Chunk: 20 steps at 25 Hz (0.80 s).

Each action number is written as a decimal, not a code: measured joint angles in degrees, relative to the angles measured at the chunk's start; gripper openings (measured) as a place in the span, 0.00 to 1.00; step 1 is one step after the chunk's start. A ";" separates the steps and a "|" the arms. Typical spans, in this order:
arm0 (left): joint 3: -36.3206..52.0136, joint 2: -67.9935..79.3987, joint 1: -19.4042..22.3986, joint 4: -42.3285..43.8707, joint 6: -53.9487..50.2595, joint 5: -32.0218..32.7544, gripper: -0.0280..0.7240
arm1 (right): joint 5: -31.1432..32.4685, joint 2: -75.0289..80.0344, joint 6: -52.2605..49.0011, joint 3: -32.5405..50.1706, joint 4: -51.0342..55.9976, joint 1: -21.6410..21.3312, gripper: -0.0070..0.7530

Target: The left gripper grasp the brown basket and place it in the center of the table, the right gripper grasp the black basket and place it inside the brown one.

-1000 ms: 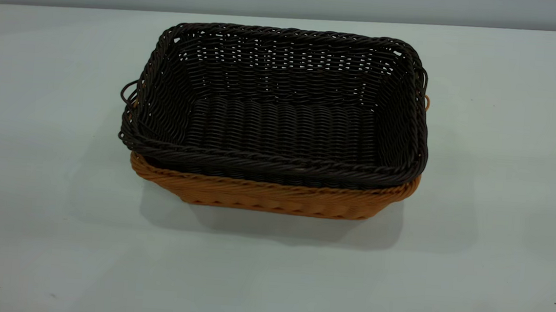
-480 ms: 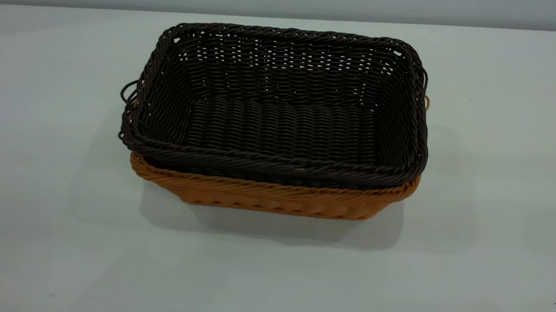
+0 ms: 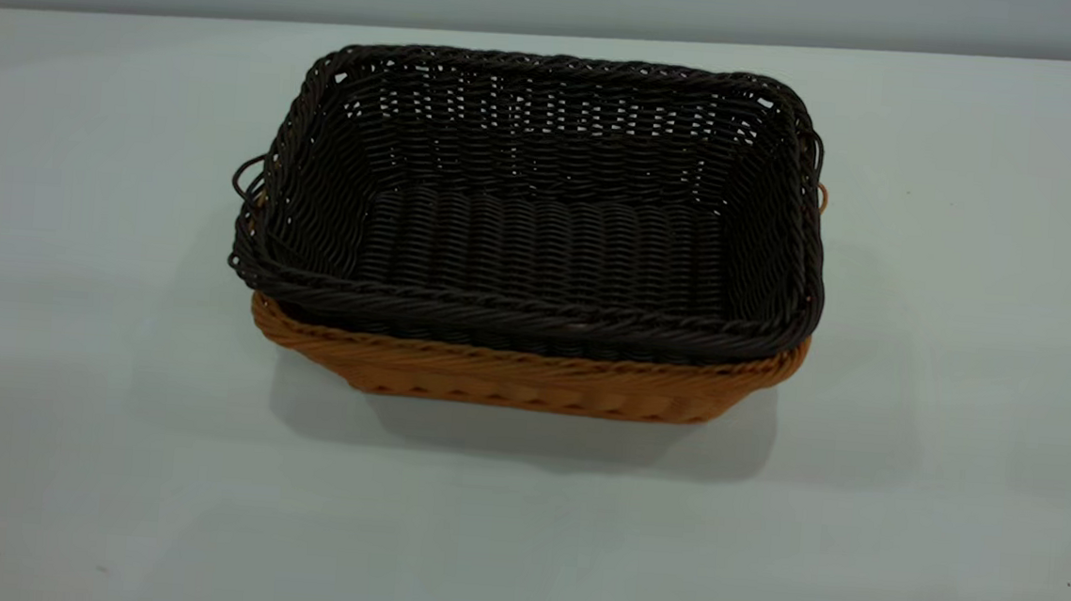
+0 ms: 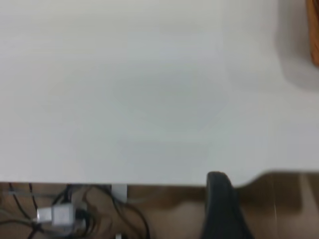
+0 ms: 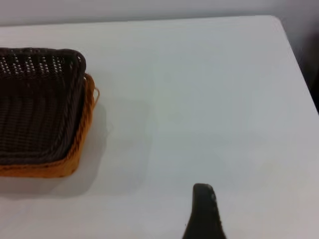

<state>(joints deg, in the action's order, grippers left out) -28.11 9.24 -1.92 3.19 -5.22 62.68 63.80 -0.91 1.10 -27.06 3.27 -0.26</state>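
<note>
Job looks done: black basket (image 3: 540, 235) nested inside brown basket (image 3: 530, 380) mid-table (image 3: 964, 368), both grippers clear, their finger states impossible to tell.

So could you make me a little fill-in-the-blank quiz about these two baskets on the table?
1. The black basket sits ____ the brown basket.
2. The brown basket rests on the white ____.
3. The black basket holds ____.
4. Neither basket is touched by an end effector; the right end effector hangs over the table, ____ from the baskets.

Missing words: inside; table; nothing; apart
</note>
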 joint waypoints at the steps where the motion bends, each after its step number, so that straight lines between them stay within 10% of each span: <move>1: 0.00 -1.84 0.68 0.14 0.00 0.06 0.60 | 0.00 0.00 0.00 0.00 0.00 0.00 0.64; 20: 0.00 -10.34 1.29 0.23 0.05 0.96 0.60 | 0.00 0.00 0.00 0.00 -0.05 -0.11 0.64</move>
<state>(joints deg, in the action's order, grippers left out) -28.11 -1.10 -0.63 3.43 -5.16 63.64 63.80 -0.91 1.10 -27.06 3.22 -0.37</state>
